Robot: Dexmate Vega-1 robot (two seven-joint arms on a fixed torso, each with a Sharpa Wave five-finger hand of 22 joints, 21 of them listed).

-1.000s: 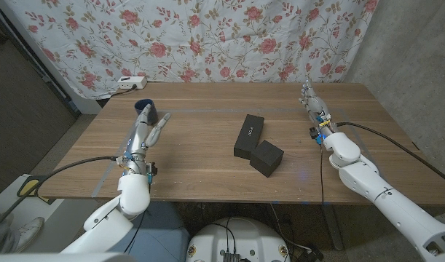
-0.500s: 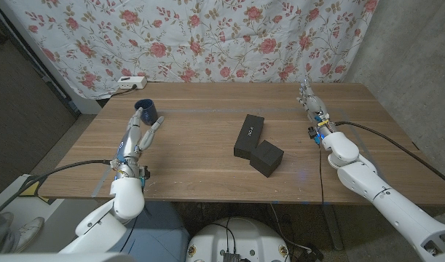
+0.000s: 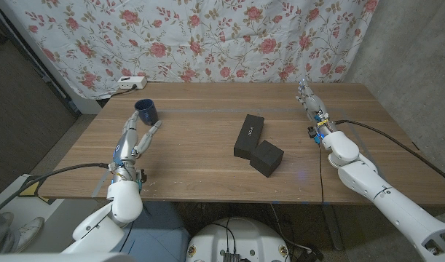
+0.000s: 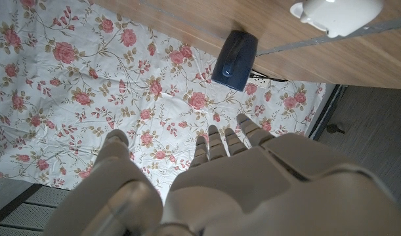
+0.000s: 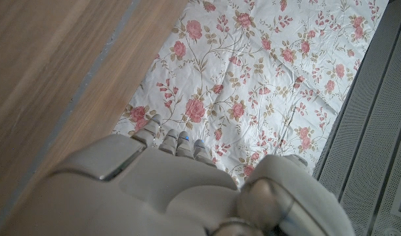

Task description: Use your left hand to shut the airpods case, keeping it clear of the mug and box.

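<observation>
At the surface's near left edge, the left hand (image 3: 137,137) hovers with its fingers (image 3: 155,129) spread wide and holding nothing. In the left wrist view, just beyond them, a white rounded thing (image 4: 338,13) sits on the wood, cut by the picture's edge. I take it for the case, but whether its lid stands open cannot be told. The mug (image 3: 145,110) stands upright a little farther on, near the case but apart from it. The two black boxes (image 3: 256,145), touching each other, lie well apart at mid-surface. The right hand (image 3: 310,100) waits at the far right, fingers straight and empty.

The case is likely light, hard and slick, so a sideways push would send it skidding toward the mug. Better to press the lid's top straight down over its hinge.
</observation>
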